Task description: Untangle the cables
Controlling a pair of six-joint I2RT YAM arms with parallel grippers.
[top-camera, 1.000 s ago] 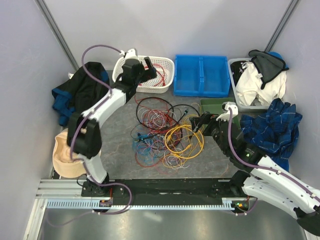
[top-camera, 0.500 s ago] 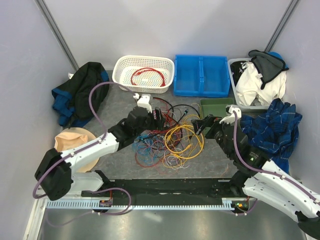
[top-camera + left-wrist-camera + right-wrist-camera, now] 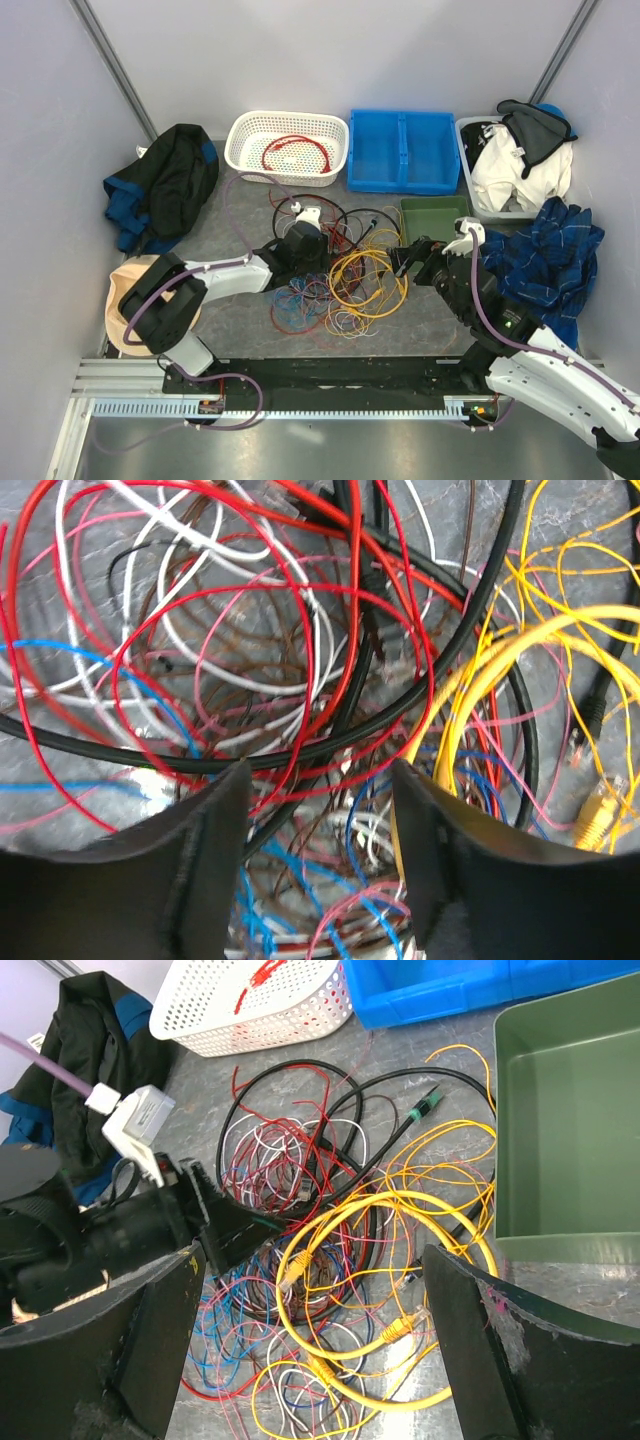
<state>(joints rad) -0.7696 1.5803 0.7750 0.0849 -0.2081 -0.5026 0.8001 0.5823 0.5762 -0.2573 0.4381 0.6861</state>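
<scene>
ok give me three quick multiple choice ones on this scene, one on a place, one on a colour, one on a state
1. The lone red cable loop lies in:
A the white basket
B the blue bin
C the green tray

2. The thick coil nearest the right tool is:
A green
B yellow
C grey

3. The right tool's jaws are:
A shut on a cable
B shut on cloth
C open, gripping nothing

Answers:
1 A, the red loop sits inside the basket, apart from the tangled cables.
2 B, the top view shows a yellow coil beside that tool.
3 C, the right wrist view shows both fingers spread wide above the tangle.
</scene>
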